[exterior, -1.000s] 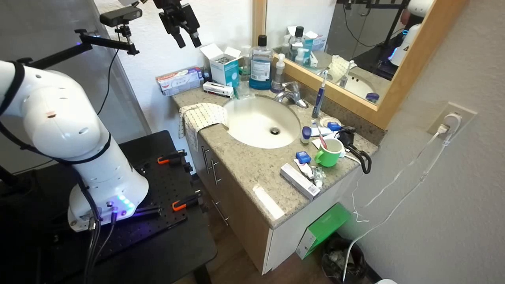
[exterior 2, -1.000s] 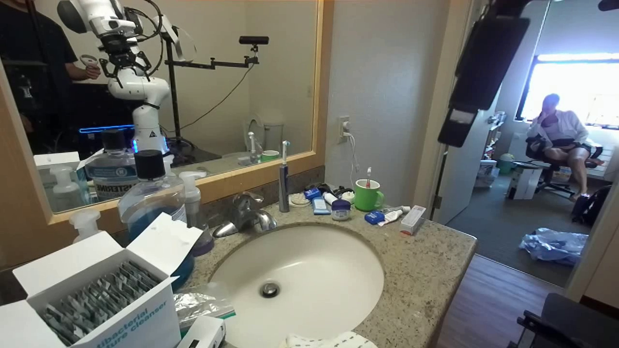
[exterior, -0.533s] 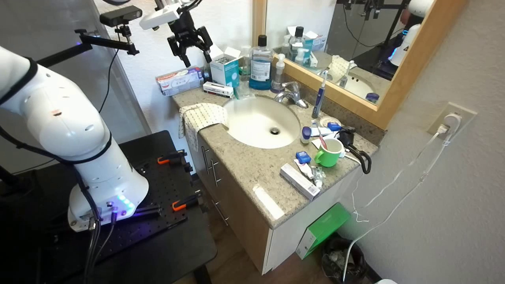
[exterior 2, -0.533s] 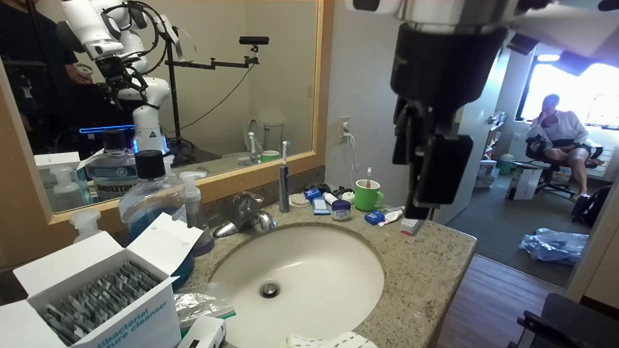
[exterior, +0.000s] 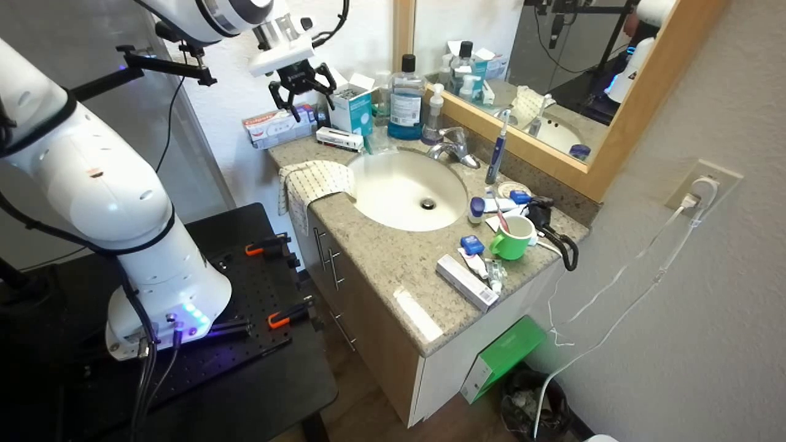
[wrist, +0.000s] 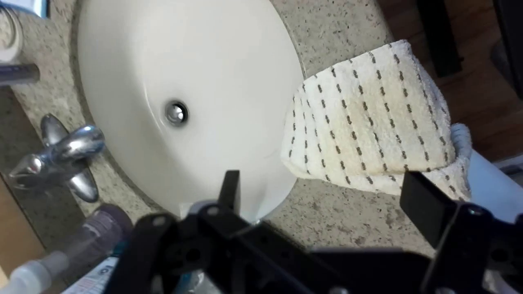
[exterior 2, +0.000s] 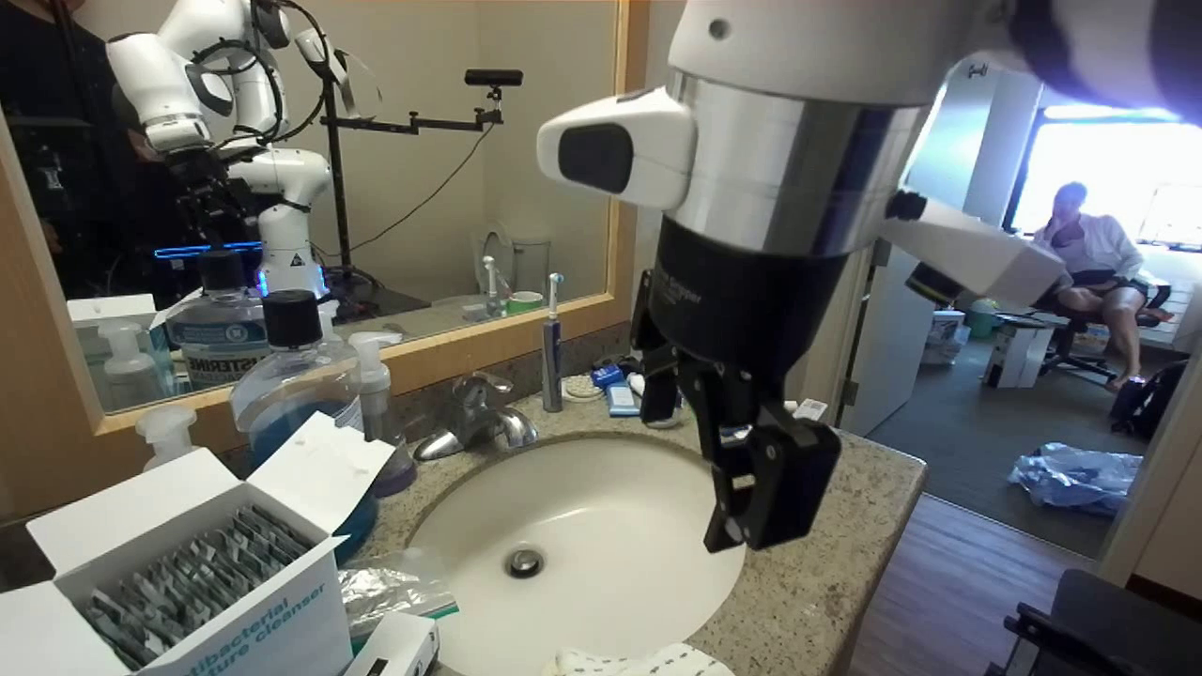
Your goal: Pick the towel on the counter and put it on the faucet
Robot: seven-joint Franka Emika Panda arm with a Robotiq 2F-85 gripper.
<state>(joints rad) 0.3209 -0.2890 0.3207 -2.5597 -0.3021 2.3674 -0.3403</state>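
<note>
The cream towel with dark dashed stripes (exterior: 319, 179) lies over the counter's (exterior: 368, 239) front edge beside the sink, partly hanging down. Only its edge (exterior 2: 639, 663) shows at the bottom of an exterior view. In the wrist view the towel (wrist: 367, 118) overlaps the sink rim. The chrome faucet (exterior: 454, 147) stands behind the sink near the mirror; it also shows in the wrist view (wrist: 61, 153). My gripper (exterior: 315, 112) is open and empty, high above the counter. In the wrist view the open fingers (wrist: 322, 192) frame bare counter, with the towel just beyond them.
A white sink (exterior: 405, 190) lies between towel and faucet. A mouthwash bottle (exterior: 405, 101), a soap pump (exterior: 434, 113) and an open wipes box (exterior: 351, 104) stand at the back. An electric toothbrush (exterior: 496, 150) stands past the faucet. A green mug (exterior: 513, 239) is near the far end.
My gripper has come down from high up toward the counter and turned its fingers downward, the arm swinging forward over the sink area. The towel and faucet have not moved.
</note>
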